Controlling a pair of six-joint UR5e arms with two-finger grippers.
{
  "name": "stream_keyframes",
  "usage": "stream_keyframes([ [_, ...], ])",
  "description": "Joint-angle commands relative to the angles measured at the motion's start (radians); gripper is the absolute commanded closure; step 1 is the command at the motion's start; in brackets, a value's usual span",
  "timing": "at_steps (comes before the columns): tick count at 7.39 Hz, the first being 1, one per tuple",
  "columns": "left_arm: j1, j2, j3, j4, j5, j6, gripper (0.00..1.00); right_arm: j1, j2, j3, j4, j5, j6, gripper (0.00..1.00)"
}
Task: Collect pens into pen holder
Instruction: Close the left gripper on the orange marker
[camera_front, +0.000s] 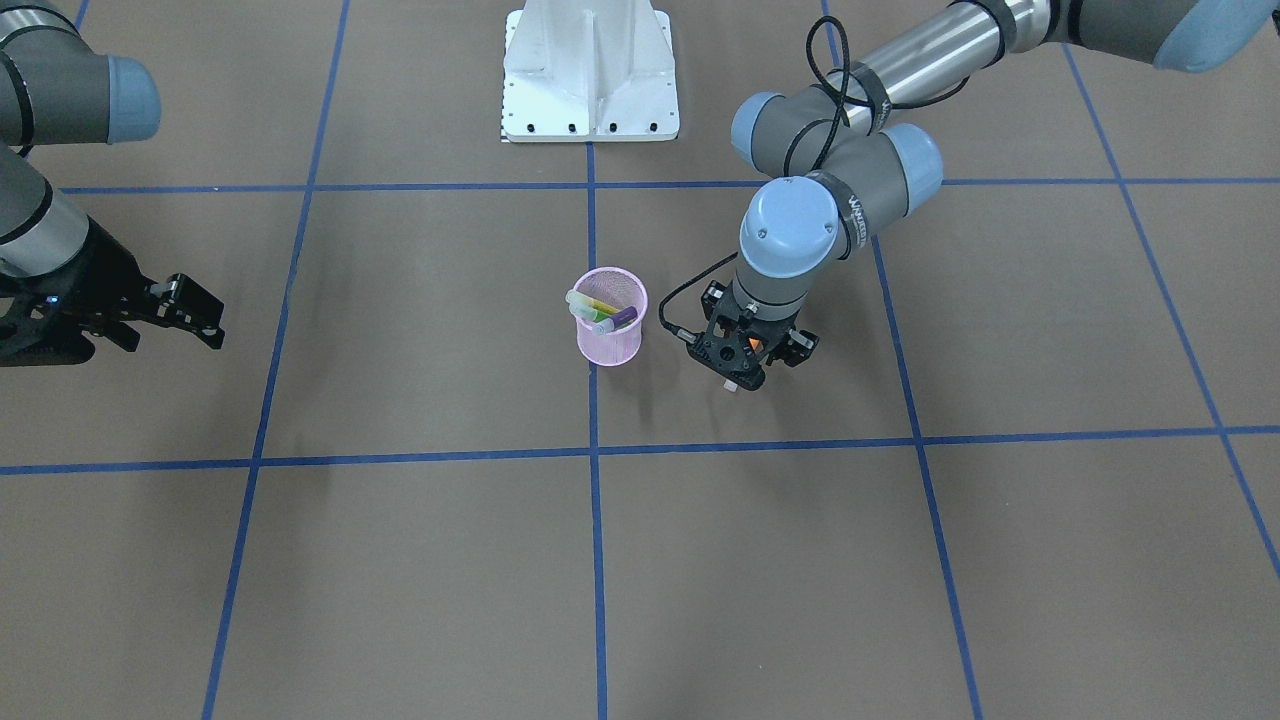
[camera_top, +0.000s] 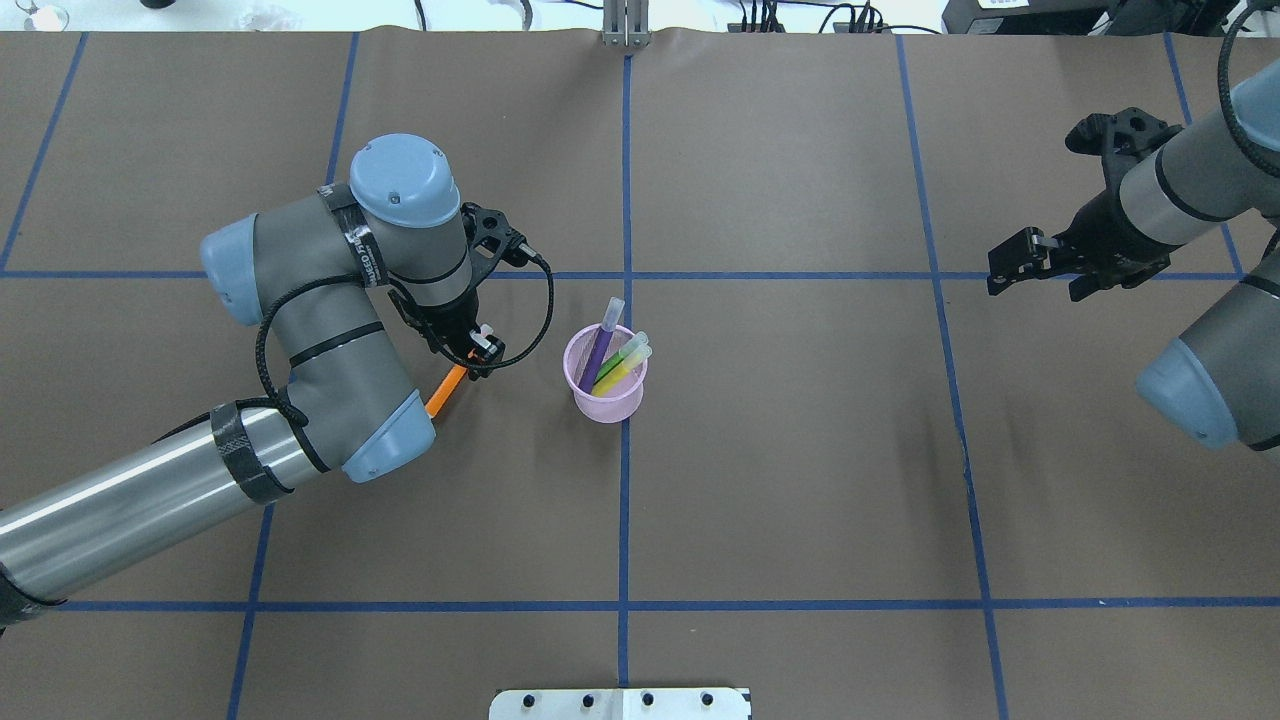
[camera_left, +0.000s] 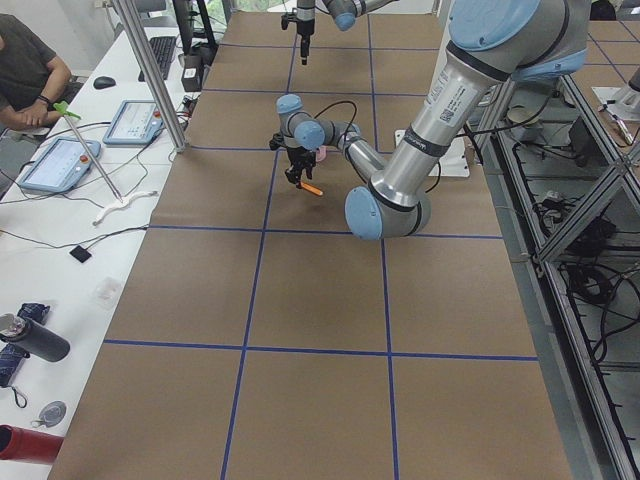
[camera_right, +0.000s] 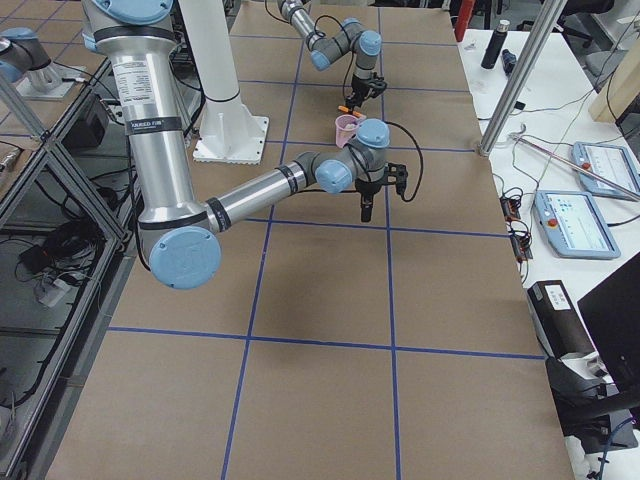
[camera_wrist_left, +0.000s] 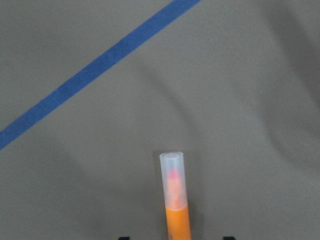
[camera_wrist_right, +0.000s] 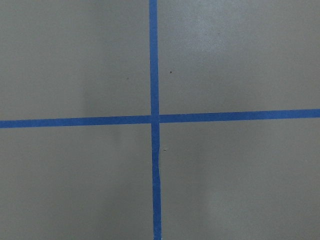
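Observation:
The pink mesh pen holder stands upright near the table's middle and also shows in the front view. The purple pen, green pen and yellow pen lean inside it, caps up. My left gripper is just left of the cup, part open over the orange pen, which slants down and away from the cup. The left wrist view shows that pen with its translucent cap over bare table. My right gripper is open and empty, far to the right.
The white robot base stands at the table's near edge. Blue tape lines cross the brown table. A person and tablets are at a side desk beyond the far edge.

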Motion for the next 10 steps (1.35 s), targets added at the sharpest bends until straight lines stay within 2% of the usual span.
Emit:
stream_keyframes([
  [1,0.000,-0.014,0.022,-0.001,-0.001,-0.016,0.39,-0.001,0.000,-0.021,0.007,-0.002,0.000,0.02],
  [9,-0.001,-0.025,0.048,-0.001,-0.001,-0.017,0.43,-0.004,0.004,-0.029,0.007,-0.001,0.001,0.02],
  [10,-0.002,-0.025,0.048,-0.002,-0.001,-0.017,0.51,-0.004,0.006,-0.029,0.007,-0.001,0.001,0.02],
])
